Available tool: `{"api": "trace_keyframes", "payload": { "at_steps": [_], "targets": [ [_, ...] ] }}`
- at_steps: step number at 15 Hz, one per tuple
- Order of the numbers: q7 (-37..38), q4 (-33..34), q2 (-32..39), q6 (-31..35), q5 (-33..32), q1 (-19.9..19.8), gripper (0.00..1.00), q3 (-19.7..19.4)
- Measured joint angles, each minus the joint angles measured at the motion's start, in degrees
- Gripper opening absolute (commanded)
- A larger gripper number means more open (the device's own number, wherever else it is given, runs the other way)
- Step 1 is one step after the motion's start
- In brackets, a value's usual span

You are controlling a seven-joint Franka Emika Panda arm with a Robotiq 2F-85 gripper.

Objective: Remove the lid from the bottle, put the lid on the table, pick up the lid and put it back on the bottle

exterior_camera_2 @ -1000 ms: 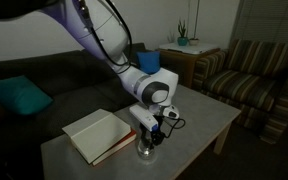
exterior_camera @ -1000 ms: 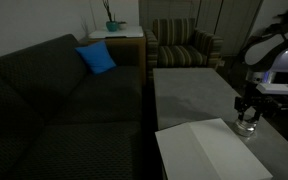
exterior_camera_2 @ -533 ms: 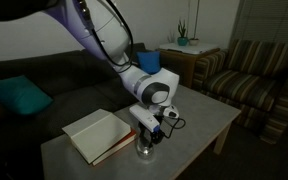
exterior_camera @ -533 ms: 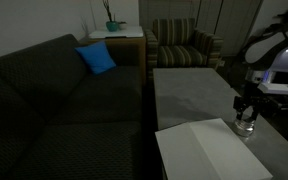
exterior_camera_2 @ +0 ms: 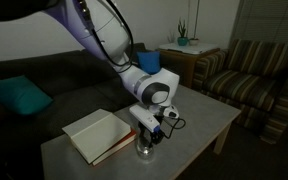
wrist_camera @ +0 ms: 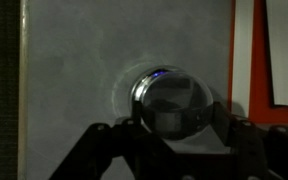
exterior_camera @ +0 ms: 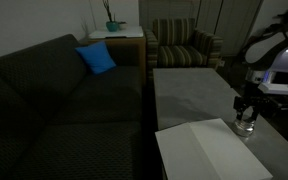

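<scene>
Gripper (wrist_camera: 176,124) is clamped round the lid (wrist_camera: 172,100), lid's on top of the bottle (exterior_camera_2: 144,151), which stands on the surface (exterior_camera_2: 200,128) just beside the open book (exterior_camera_2: 92,135).

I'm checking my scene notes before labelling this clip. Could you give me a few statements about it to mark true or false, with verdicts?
1. The bottle stands on the table beside the open book. True.
2. The gripper hangs open, high above the table. False: it is down at the bottle, shut on the lid.
3. A blue cushion lies on the sofa. True.
4. The plant stands on the grey table. False: it stands on the wooden side table.
</scene>
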Motion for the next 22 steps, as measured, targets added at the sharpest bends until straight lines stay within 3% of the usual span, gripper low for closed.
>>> {"api": "trace_keyframes", "payload": {
  "at_steps": [22],
  "targets": [
    [0.86, 0.75, -0.02, -2.03, -1.29, 1.57, 0.44, -1.41]
  ]
}}
